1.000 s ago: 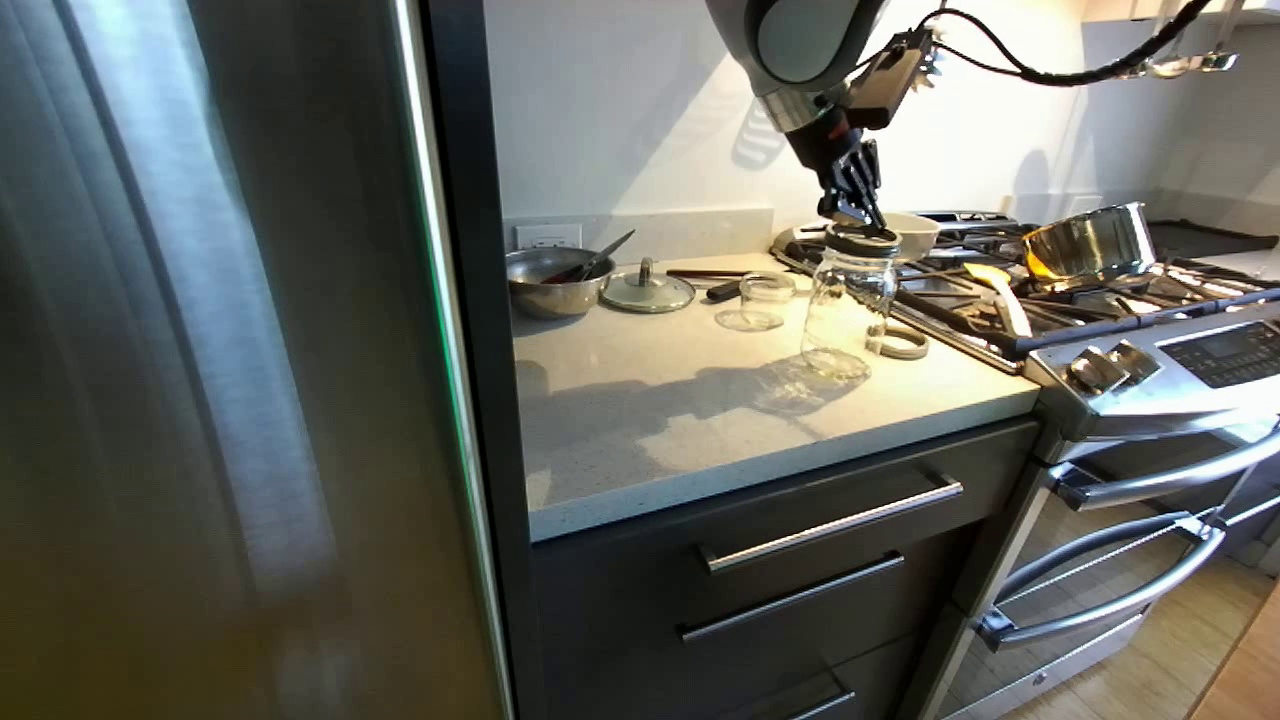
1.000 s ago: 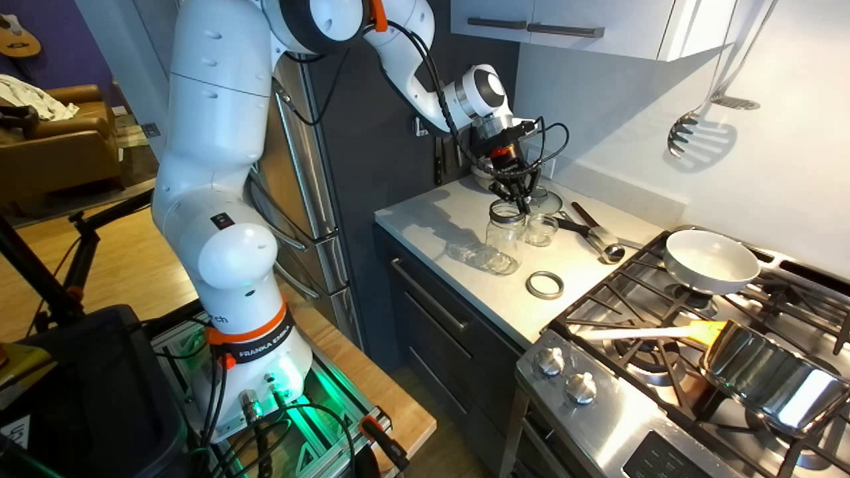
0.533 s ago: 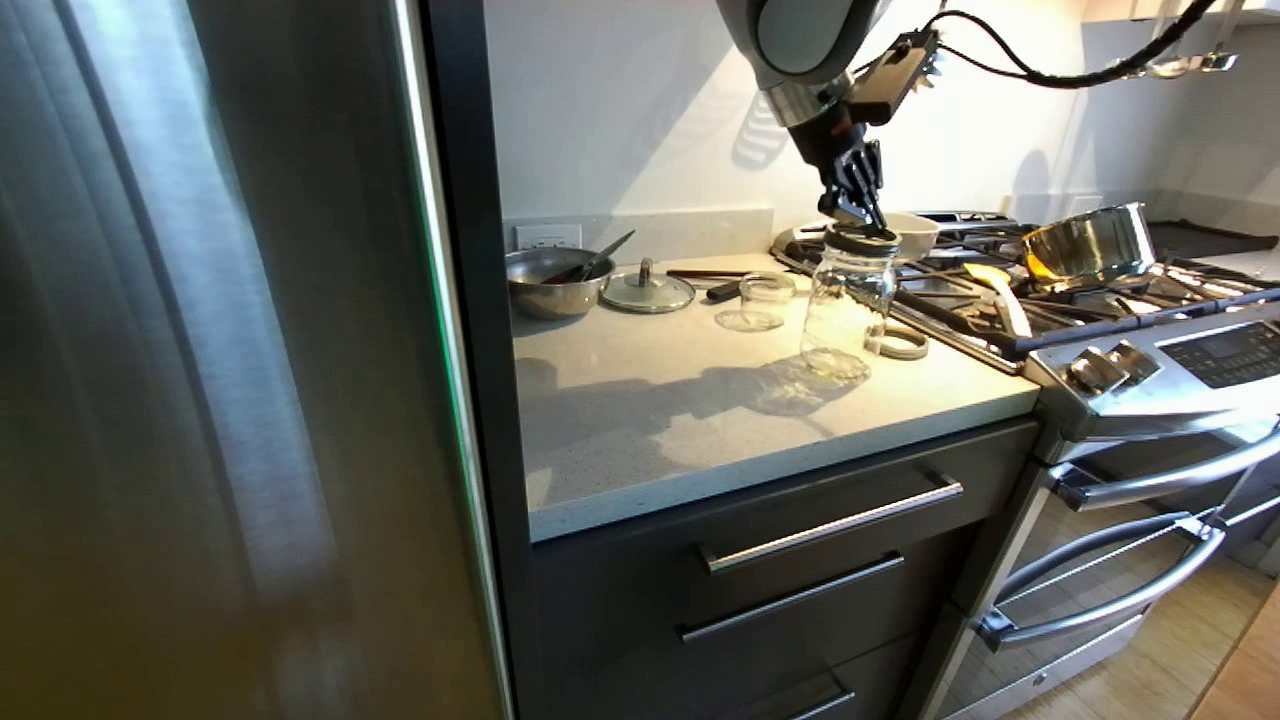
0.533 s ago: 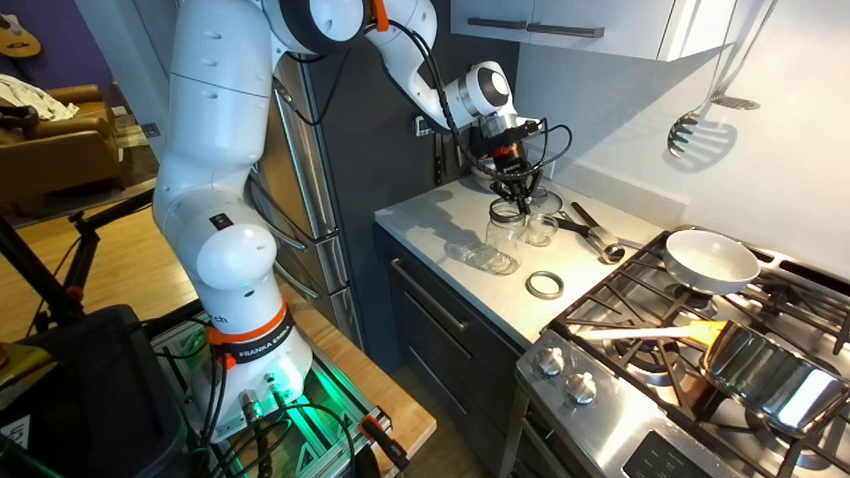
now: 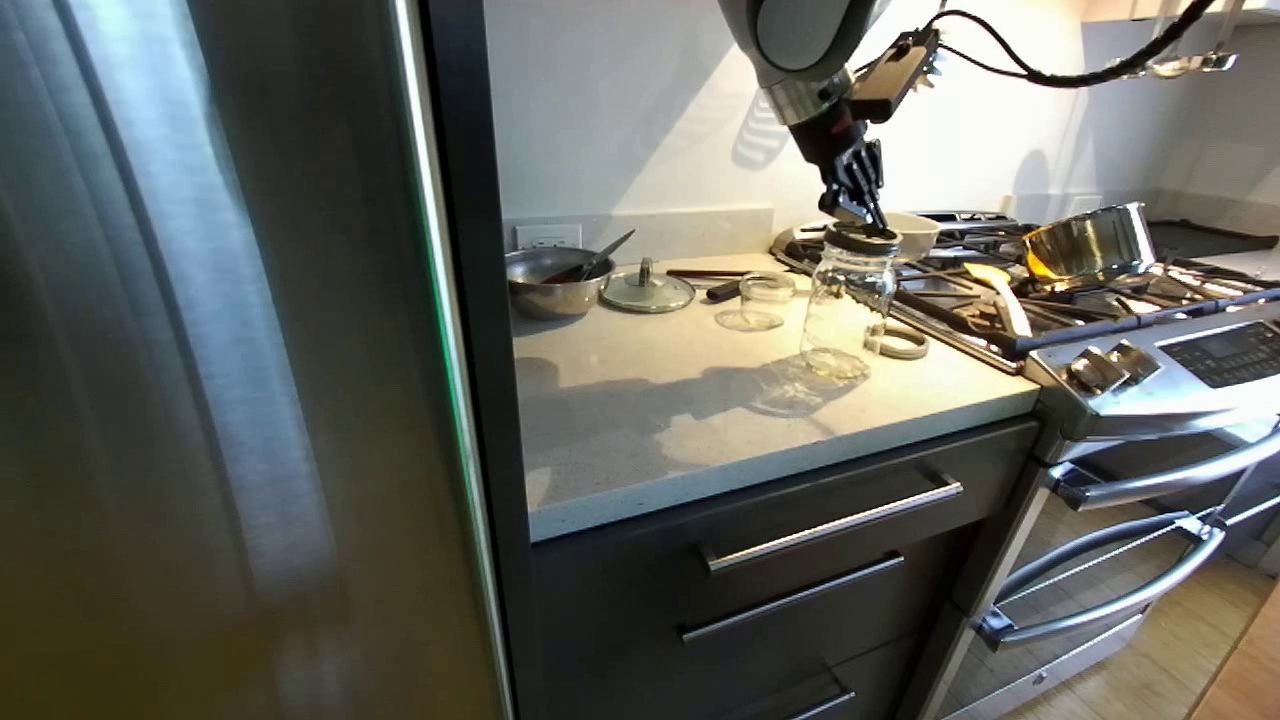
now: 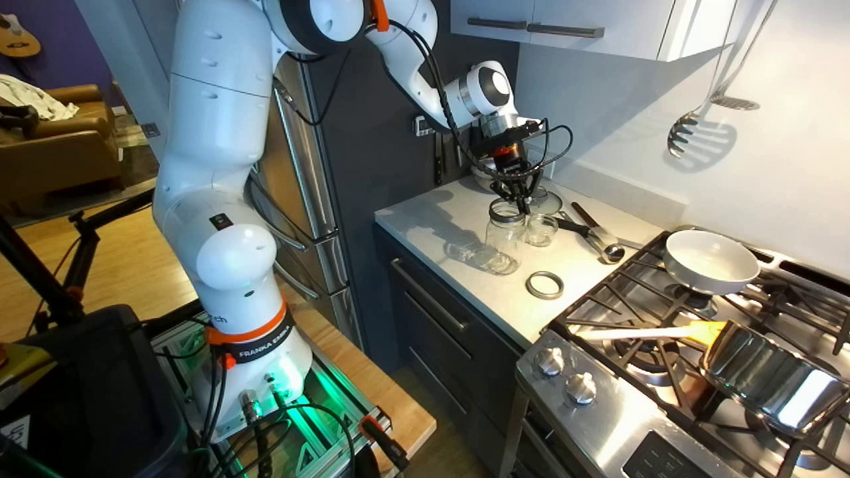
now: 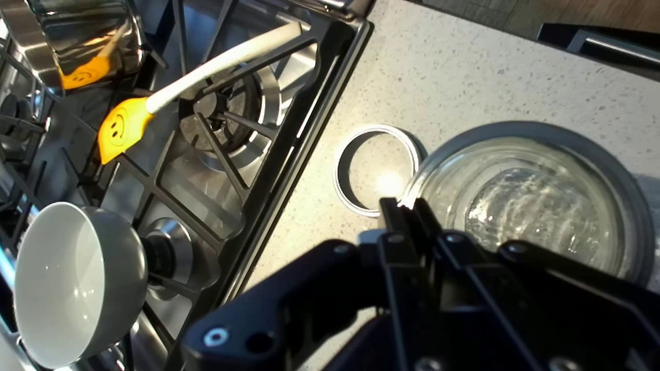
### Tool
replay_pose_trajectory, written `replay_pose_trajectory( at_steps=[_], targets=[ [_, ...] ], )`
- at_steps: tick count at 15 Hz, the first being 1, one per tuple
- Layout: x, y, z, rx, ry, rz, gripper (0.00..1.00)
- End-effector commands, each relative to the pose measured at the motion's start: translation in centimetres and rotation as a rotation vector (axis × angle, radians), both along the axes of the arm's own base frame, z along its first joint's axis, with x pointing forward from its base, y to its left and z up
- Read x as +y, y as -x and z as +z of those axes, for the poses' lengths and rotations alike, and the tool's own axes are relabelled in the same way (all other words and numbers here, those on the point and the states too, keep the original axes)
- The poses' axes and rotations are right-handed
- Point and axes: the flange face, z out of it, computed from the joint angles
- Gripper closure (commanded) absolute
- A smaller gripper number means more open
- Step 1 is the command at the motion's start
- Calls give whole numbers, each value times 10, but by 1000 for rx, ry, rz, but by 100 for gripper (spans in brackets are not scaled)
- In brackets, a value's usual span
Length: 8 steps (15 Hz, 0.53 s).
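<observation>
A large clear glass jar [image 5: 850,310] with a grey metal rim is seen in both exterior views on the pale counter. My gripper [image 7: 406,202] comes down from above and is shut on one side of the jar's rim; in the wrist view the rim passes between the fingertips. The jar leans slightly in an exterior view, and whether its base bears fully on the counter I cannot tell. Close beside it lies a loose metal ring [image 7: 379,170]. A smaller glass jar [image 6: 541,230] stands behind the large one. The black fingers hide part of the large jar in the wrist view.
A gas stove [image 6: 637,372] adjoins the counter [image 5: 640,430], with a white bowl [image 7: 80,286], a steel pot [image 6: 777,378] and a yellow spatula [image 7: 124,126]. Farther back are a glass lid [image 5: 647,290], a metal bowl [image 5: 560,285] and utensils [image 6: 591,232]. The fridge [image 5: 220,400] stands nearby.
Over the past second my wrist has shifted and tilted very slightly, mostly in the earlier half. The jar keeps its place and the grip on its rim looks the same.
</observation>
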Motion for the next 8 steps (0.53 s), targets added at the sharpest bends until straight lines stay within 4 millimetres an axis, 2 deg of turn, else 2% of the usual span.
replay_pose_trajectory(
  at_steps=[1,8],
  targets=[
    [0,3,2,41,-6,-4,98],
    [-5,0,-1,63,1,-22,98]
  ],
)
